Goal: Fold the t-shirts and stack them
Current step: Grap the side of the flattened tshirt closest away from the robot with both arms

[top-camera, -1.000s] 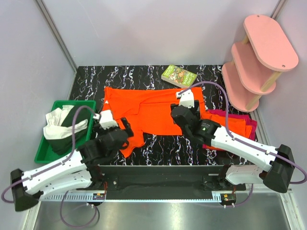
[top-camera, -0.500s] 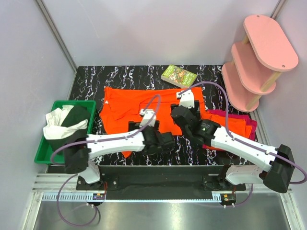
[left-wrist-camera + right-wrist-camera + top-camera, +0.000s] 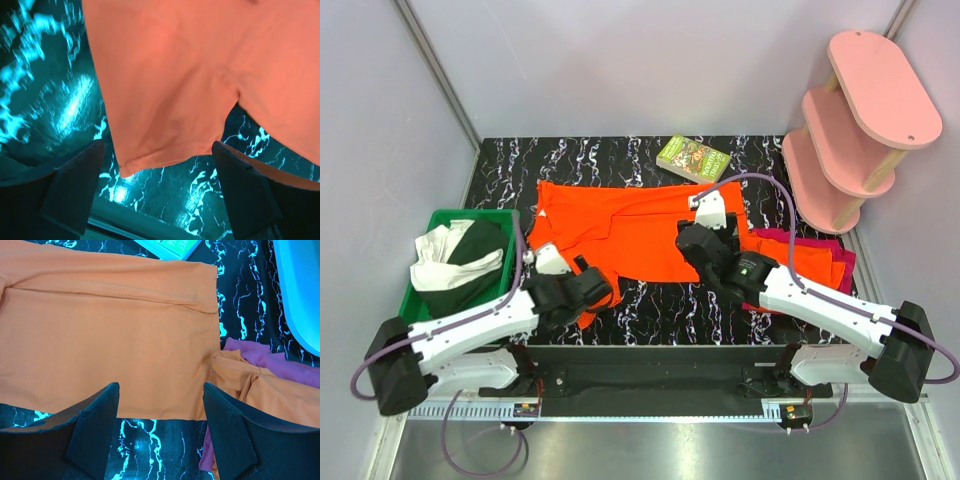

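Note:
An orange t-shirt lies spread flat in the middle of the black marbled table. My left gripper hovers open over its near-left sleeve. In the left wrist view the sleeve's hem hangs between the wide-apart fingers, touching neither. My right gripper stands open above the shirt's near right edge, and nothing sits in the gripper. To the right lies a folded orange shirt on a magenta one.
A green bin with white and dark cloths sits at the left edge. A green book lies behind the spread shirt. A pink tiered shelf stands at the back right corner.
My left arm swung from beside the bin out across the shirt's near edge, then drew back to the near-left sleeve. The right arm has stayed where it was.

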Action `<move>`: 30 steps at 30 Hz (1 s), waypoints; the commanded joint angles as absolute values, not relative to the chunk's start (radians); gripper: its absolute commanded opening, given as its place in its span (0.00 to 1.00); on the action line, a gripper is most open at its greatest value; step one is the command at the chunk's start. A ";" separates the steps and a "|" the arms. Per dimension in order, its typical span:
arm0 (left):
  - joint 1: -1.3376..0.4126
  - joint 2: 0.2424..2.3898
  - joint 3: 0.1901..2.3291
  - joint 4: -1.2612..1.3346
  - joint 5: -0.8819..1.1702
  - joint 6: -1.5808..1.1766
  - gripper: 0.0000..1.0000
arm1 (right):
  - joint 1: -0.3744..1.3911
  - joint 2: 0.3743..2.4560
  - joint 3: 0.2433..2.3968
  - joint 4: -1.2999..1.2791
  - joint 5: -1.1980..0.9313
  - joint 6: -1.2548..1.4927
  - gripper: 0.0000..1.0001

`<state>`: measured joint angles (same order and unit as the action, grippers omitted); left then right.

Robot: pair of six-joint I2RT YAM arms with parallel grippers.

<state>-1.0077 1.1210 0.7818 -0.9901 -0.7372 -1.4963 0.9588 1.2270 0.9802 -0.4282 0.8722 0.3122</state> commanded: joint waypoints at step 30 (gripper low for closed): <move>-0.972 1.137 0.695 -1.077 -0.411 -1.718 0.63 | 0.951 1.195 0.890 -0.460 0.858 0.390 0.77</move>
